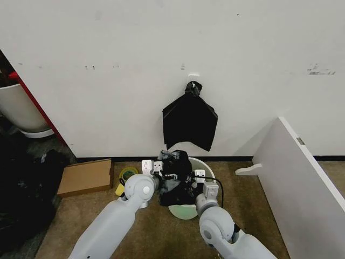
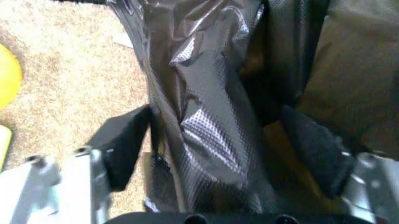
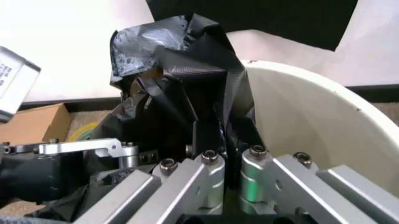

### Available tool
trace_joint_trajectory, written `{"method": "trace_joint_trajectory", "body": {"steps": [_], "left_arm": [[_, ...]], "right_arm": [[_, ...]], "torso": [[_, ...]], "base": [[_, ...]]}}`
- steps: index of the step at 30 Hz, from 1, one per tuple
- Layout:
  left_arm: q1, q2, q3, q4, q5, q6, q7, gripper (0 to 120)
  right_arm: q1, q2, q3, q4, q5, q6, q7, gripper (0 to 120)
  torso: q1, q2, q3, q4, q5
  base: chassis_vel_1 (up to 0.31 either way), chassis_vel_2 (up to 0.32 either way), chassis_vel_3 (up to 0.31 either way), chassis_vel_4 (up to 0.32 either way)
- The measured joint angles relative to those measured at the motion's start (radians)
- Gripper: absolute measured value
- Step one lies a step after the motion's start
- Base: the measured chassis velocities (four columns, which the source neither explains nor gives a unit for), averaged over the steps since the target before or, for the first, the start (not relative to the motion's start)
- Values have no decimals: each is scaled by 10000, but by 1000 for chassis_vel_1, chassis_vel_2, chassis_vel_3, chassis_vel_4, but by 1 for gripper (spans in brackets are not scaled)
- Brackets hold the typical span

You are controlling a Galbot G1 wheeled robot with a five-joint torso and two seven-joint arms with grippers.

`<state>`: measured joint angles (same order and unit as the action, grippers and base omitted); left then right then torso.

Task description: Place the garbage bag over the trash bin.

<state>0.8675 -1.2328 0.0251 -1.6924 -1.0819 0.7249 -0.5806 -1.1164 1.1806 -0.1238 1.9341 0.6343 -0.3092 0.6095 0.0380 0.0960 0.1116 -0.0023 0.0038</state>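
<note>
- Your garbage bag point(image 1: 173, 178) is a crumpled black bundle held up between the two arms, over the left side of the trash bin point(image 1: 200, 168) and partly hanging outside its rim.
- Your left gripper point(image 2: 218, 140) sits at the bag's left side with its pads spread apart; a fold of plastic runs down between them, but neither pad presses on it, so treat this one as released.
- Your right gripper point(image 3: 224, 154) is above the bin's far half, fingers pinched tight on a pleat of the bag, right beside the bin's inner wall.
- The bin stands on the carpet against the wall, just below a flat black bag hanging on a hook point(image 1: 190, 117); leave that one alone.
- You look to be in the opening step: the bag is gathered, not yet spread, and no part of its mouth is folded over the rim.
- The next move likely calls for a firm left grip on the opposite edge, then pulling the two edges apart so the mouth opens wider than the rim.
</note>
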Motion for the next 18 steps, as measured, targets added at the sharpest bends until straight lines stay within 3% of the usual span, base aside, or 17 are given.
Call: {"method": "trace_joint_trajectory", "body": {"steps": [2, 12, 18], "left_arm": [[0, -34, -10, 49, 17, 3, 60, 64], [129, -66, -185, 146, 60, 93, 256, 30], [534, 407, -514, -170, 600, -557, 956, 8]], "right_arm": [[27, -39, -12, 7, -31, 57, -37, 0], [48, -128, -40, -37, -296, 381, -227, 0], [-77, -160, 15, -27, -497, 770, -322, 0]], "torso": [[0, 0, 0, 0, 0], [-1, 1, 0, 0, 0], [-1, 0, 0, -1, -4]], "base": [[0, 0, 0, 0], [0, 0, 0, 0], [0, 0, 0, 0]]}}
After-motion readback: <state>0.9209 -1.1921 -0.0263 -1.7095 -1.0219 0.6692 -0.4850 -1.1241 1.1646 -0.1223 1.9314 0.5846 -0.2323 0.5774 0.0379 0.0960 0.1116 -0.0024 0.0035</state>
